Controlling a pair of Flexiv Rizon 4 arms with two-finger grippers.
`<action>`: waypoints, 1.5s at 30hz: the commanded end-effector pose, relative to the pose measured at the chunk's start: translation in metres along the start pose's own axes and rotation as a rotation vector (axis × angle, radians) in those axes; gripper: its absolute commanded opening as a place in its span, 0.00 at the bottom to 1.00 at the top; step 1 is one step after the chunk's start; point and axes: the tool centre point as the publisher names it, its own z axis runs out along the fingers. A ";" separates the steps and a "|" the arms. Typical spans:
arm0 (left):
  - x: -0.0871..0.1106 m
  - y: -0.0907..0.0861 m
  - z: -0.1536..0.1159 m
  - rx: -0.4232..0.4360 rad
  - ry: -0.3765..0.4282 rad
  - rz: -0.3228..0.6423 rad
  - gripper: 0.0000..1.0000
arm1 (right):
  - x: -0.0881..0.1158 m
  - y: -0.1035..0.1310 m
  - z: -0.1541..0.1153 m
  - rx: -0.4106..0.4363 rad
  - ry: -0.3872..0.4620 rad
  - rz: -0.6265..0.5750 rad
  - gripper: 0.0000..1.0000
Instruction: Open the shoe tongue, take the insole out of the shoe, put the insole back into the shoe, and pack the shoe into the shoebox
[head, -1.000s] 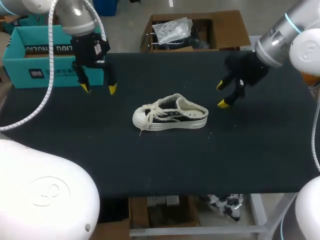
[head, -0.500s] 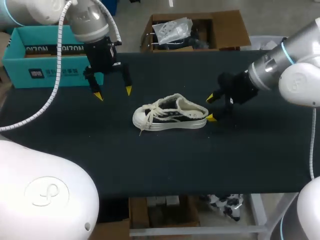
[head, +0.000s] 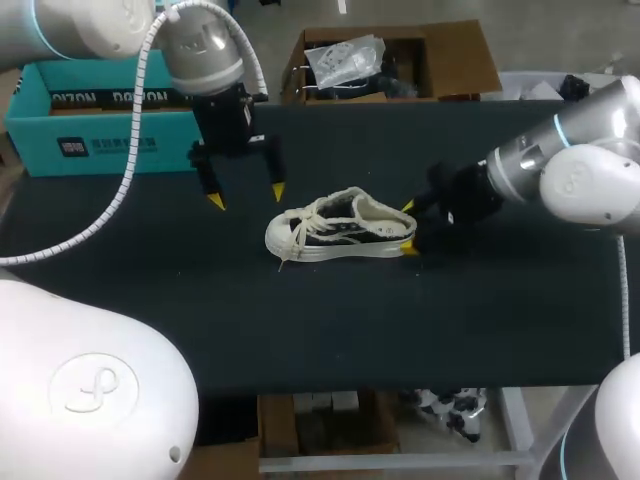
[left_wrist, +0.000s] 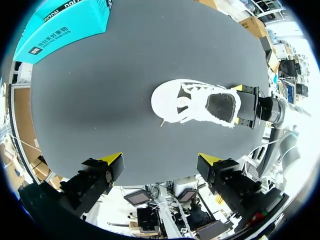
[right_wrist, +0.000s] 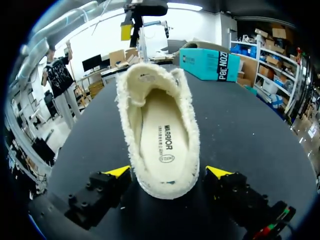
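Shoe (head: 340, 225) stands on its sole at mid-tabletop (head: 300, 330), toe toward the left edge, heel toward the right edge. Right tool (head: 408, 228) is low at the heel and released, one yellow tip on each side of the heel and just beside it; no clamp visible in the right wrist view. Left tool (head: 246, 197) hangs spread and empty above the tabletop, on the far side of the toe. Judged step: pin the heel, then open the tongue. To do it well, the right tool should close squarely across the heel wall, low down, so the shoe does not tip or slide. The left tool should then come down over the laces (head: 312, 215) and lift near the throat, not at the toe cap. Insole (right_wrist: 160, 140) lies flat inside the shoe, not yet taken out. Shoebox (head: 90, 120), teal, sits at the far left corner, well apart from the shoe; its inside cannot be seen from here.
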 end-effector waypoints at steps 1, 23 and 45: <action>0.005 -0.001 0.004 0.002 -0.005 -0.005 1.00 | 0.000 -0.002 0.009 -0.016 0.004 0.003 1.00; 0.023 -0.008 0.014 -0.003 -0.032 -0.020 1.00 | 0.001 0.000 0.032 -0.094 0.001 0.008 0.00; 0.125 -0.043 0.043 0.009 -0.255 0.084 0.78 | -0.001 0.003 0.035 -0.114 0.007 -0.003 0.00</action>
